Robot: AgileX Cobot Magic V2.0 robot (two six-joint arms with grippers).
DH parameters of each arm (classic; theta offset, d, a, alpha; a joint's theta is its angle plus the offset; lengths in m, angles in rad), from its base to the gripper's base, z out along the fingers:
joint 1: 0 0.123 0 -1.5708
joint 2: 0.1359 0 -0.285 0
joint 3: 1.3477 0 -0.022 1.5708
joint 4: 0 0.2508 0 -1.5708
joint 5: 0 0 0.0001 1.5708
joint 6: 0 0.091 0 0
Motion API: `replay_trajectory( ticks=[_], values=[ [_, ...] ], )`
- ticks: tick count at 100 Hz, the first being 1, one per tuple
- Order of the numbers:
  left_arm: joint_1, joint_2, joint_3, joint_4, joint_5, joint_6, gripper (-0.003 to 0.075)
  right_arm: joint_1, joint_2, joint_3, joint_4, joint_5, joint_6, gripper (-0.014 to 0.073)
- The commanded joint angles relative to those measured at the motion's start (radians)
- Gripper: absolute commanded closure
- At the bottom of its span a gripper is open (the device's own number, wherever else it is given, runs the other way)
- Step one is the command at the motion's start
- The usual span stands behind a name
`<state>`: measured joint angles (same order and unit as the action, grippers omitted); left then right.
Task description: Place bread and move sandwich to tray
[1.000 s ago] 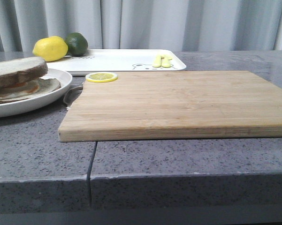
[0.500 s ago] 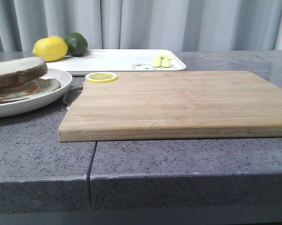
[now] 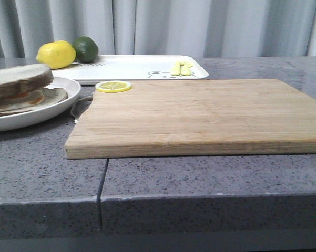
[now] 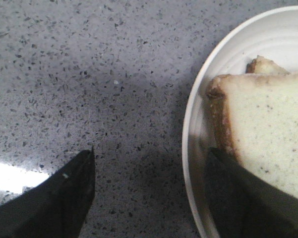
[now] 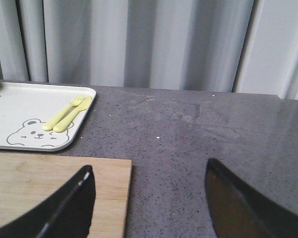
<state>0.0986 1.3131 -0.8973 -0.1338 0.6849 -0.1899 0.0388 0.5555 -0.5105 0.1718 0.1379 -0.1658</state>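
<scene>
**White plate holds the assembled sandwich; nothing has shifted in the last second**

White china carries the work so far: the plate (image 3: 63,100) sits at the left of the grey tabletop (image 3: 200,178), and on it the sandwich (image 3: 21,89) is stacked, the bread (image 3: 18,79) lying as its top slice over a sliver of orange filling. Across the front views of the past second nothing has moved; plate, sandwich, wooden cutting board (image 3: 200,113) and lemon slice (image 3: 113,86) sit exactly as they did. That stillness suggests the bread-placing step is finished and the carry has not yet begun.

The left gripper (image 4: 149,193) hangs above the plate's rim, its jaws spread wide and holding nothing, one over bare tabletop and the other over the plate by the bread's crust. The right gripper (image 5: 149,198) hovers past the far corner of the board, jaws likewise apart and empty.

The tray (image 3: 136,67) lies behind the board, with a lemon (image 3: 56,54) and an avocado at its left end and small yellow cutlery (image 3: 181,67) beside the bear drawing. Its middle looks free to receive the plate, which probably has to be gripped at the rim next.
</scene>
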Motion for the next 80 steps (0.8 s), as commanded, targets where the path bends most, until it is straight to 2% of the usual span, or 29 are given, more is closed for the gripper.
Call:
replay_trajectory(
  ticks=[1, 80],
  values=[
    [0.002, -0.01, -0.026, -0.021, -0.058, -0.003, 0.029, -0.005, -0.001, -0.029, -0.005, -0.084, -0.002, 0.0116],
    [-0.027, 0.063, -0.026, -0.034, -0.099, -0.003, 0.029, -0.005, -0.001, -0.029, -0.005, -0.084, -0.002, 0.0116]
  ],
)
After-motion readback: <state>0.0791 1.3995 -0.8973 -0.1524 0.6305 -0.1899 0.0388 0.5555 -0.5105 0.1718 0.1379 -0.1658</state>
